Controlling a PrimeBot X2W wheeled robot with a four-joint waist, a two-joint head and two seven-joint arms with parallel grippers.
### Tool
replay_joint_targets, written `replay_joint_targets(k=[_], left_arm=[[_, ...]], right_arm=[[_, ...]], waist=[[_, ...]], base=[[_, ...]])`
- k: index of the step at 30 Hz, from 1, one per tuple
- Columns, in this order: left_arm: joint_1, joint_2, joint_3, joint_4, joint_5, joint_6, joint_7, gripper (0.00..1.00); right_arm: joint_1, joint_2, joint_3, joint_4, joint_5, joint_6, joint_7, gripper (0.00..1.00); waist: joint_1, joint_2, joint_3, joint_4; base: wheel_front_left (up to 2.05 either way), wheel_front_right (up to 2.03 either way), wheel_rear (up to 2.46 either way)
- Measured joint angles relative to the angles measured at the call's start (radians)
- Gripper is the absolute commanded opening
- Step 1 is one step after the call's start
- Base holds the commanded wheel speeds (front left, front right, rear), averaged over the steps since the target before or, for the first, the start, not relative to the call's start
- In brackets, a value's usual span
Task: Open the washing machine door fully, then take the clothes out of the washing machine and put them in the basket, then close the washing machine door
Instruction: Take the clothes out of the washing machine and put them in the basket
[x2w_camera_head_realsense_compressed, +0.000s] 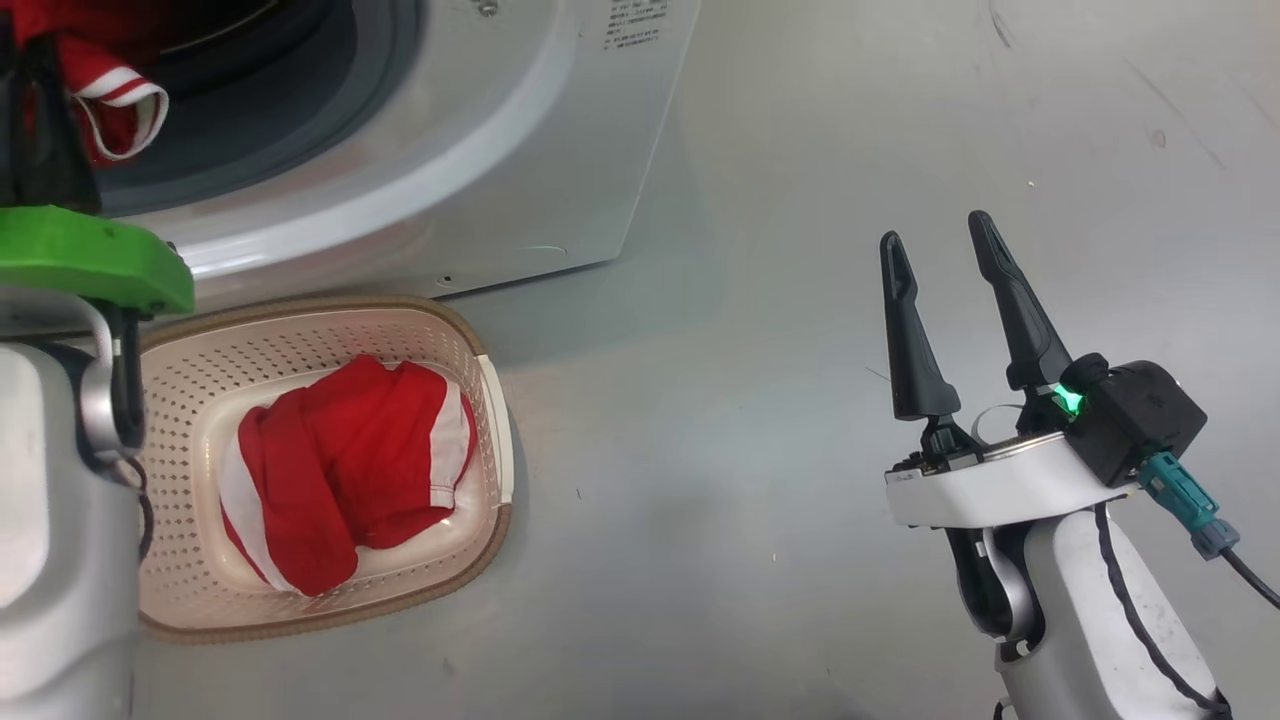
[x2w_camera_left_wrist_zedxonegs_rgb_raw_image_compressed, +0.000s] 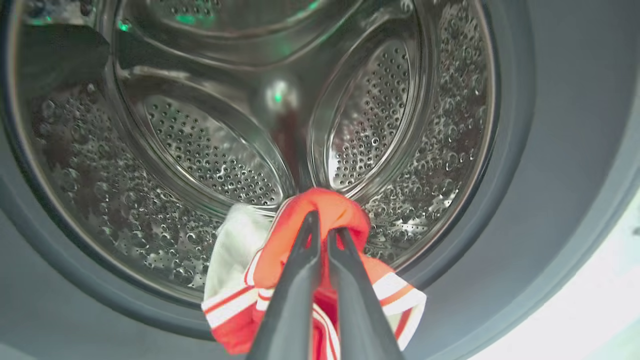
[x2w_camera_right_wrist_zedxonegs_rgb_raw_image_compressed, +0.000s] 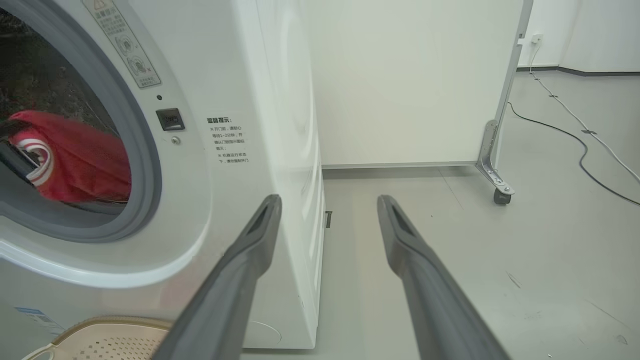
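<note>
Left gripper (x2w_camera_left_wrist_zedxonegs_rgb_raw_image_compressed: 324, 225): reaches into the port of the washing machine (x2w_camera_head_realsense_compressed: 480, 130), jaws pinched narrow on the held garment (x2w_camera_left_wrist_zedxonegs_rgb_raw_image_compressed: 325, 202). The grip sits on a bunched red ridge, likely so the cloth lifts out as one bundle.
Held garment: hangs at the lower lip of the drum (x2w_camera_left_wrist_zedxonegs_rgb_raw_image_compressed: 200, 150). Its white-striped hems droop below the fingers, towards the grey gasket (x2w_camera_left_wrist_zedxonegs_rgb_raw_image_compressed: 525, 150). This looks like the removal step, partway through.
Basket (x2w_camera_head_realsense_compressed: 300, 308): stands on the floor (x2w_camera_head_realsense_compressed: 760, 400) just in front of the machine and below the port, presumably to keep the carry short. A second garment (x2w_camera_head_realsense_compressed: 350, 460), red with white panels, lies crumpled inside it.
Right gripper (x2w_camera_head_realsense_compressed: 935, 232): sits well apart to the right above bare floor, jaws wide and holding nothing, probably parked clear of the left arm's path.
Hidden by the left arm: in the head view, its green bracket (x2w_camera_head_realsense_compressed: 90, 260) and pale forearm cover the basket's left end and the left part of the port.
Hidden in the drum: the steel visible looks bare, but the bottom near the lip lies behind the held garment, so I cannot tell whether more cloth remains.
Washing machine door: the port stands open, but how far the door is swung I cannot tell.
Cut off: in the right wrist view, the bottom edge crops the basket's rim.
Hard to read: the printed notices on the machine front are too small.
</note>
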Motion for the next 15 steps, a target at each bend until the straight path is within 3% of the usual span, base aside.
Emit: replay_joint_targets(k=[15], left_arm=[[0.131,-0.066,-0.045,-0.142,0.022,0.011,-0.169,0.0]], right_arm=[[0.095,-0.004,-0.041,0.019,-0.024,0.007,0.0,1.0]], waist=[[0.0,0.0,-0.14,0.074]], base=[[0.0,0.0,0.0]])
